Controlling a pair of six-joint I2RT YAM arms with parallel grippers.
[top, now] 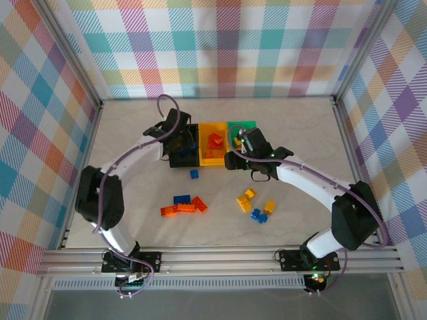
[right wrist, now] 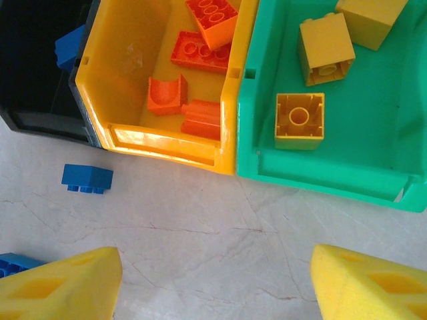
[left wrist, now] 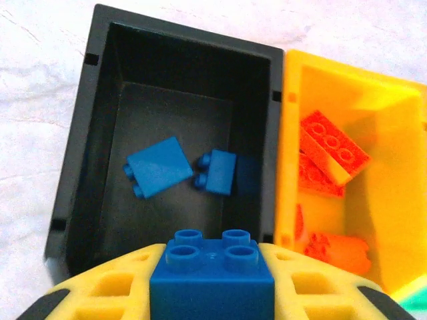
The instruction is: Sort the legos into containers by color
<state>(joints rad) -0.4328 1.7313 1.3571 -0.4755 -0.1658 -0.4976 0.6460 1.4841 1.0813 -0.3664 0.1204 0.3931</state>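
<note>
My left gripper (left wrist: 212, 288) is shut on a blue lego (left wrist: 212, 277), studs up between the yellow foam pads, above the near wall of the black container (left wrist: 187, 37). Two blue legos (left wrist: 158, 167) lie inside that bin. Beside it the yellow-orange container (left wrist: 287, 133) holds several orange legos (left wrist: 333, 150). My right gripper (right wrist: 217, 287) is open over bare table just in front of the yellow-orange container (right wrist: 167, 150) and the green container (right wrist: 320, 180). Three yellow legos (right wrist: 299, 120) lie in the green one. From above, the left gripper (top: 183, 143) and the right gripper (top: 237, 157) flank the bins.
One blue lego (top: 194, 174) lies alone on the table just in front of the bins. Nearer the arms lie a blue-and-orange cluster (top: 183, 205) on the left and a yellow-and-blue cluster (top: 257, 205) on the right. Checked walls enclose the table.
</note>
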